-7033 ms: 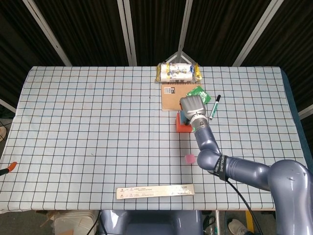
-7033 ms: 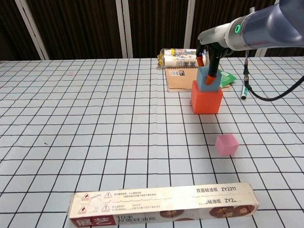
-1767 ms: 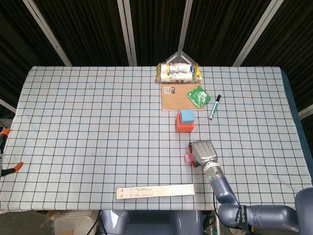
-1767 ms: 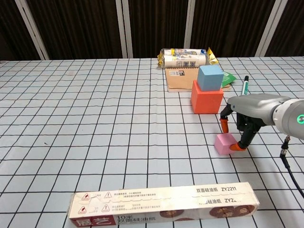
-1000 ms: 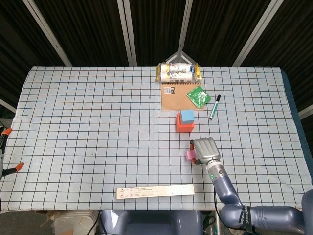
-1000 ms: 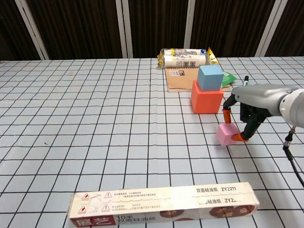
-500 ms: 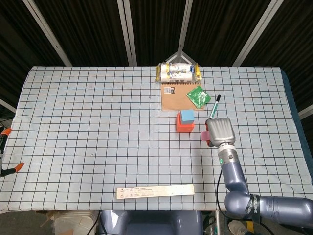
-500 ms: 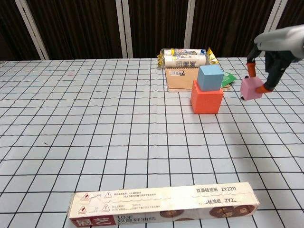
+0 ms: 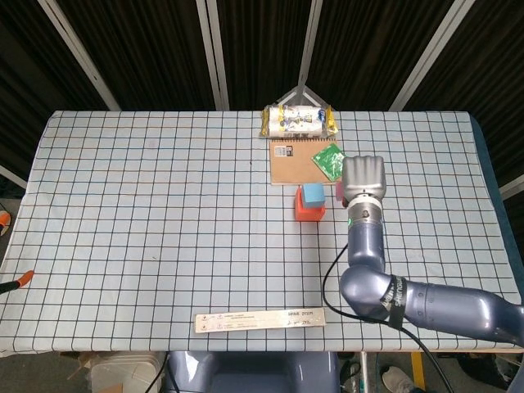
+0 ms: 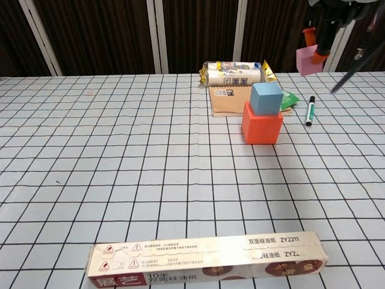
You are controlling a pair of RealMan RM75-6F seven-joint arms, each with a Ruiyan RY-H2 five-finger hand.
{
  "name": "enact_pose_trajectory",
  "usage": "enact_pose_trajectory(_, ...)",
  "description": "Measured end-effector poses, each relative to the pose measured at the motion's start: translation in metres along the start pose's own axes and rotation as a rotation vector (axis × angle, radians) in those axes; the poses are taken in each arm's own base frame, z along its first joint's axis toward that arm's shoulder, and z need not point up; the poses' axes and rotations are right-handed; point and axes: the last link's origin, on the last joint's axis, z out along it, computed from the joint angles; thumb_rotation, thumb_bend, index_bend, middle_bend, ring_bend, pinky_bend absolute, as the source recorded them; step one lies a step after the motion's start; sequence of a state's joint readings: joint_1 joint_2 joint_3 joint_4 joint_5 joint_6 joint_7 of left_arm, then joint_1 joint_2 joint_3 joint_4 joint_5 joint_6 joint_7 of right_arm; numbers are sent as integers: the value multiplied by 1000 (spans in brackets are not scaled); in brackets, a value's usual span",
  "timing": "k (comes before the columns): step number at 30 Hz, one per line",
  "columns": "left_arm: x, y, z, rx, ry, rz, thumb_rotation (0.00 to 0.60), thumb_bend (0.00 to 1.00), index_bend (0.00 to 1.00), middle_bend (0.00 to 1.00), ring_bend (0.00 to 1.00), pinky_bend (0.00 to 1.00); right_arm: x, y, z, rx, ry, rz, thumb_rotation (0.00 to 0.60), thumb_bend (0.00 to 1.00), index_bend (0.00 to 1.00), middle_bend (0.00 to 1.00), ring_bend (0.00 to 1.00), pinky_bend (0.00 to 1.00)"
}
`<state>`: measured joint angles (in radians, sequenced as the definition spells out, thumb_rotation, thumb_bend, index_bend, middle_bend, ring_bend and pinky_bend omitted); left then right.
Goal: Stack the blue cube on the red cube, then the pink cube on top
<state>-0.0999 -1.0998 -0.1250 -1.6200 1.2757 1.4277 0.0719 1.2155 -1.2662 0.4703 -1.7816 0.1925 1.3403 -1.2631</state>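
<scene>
Lifted off the surface (image 10: pixel 120 180), pink cube (image 10: pixel 307 59) hangs pinched between right hand (image 9: pixel 362 180) fingers (image 10: pixel 309 35), up right of blue cube (image 10: pixel 266 98).

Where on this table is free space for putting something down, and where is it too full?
Free: the left half of the table, and the strip between the red cube and the long box. Crowded: the far middle, around the notebook, snack pack and pen.

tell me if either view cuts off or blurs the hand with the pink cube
Chest view: the right hand is cropped by the top edge, only fingers and part of the palm showing, while the pink cube stays sharp against the dark backdrop. Head view: the hand is whole and in focus but hides most of the cube, leaving only a pink sliver at its left side.
</scene>
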Motion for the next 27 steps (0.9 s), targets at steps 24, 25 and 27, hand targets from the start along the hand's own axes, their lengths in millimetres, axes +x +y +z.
enact_pose_trajectory(24,-1,-1,4,20,-4,9,600,165,34,0,0,0,0,-61,10,162,-3,65,600,459,574,1000,1000,1000)
enact_pose_trajectory(25,-1,-1,4,22,-3,10,600,165,34,0,0,0,0,-62,11,166,-3,66,600,459,574,1000,1000,1000)
enact_pose_trajectory(27,-1,-2,4,25,-1,10,600,165,34,0,0,0,0,-62,13,172,-5,66,600,459,574,1000,1000,1000)
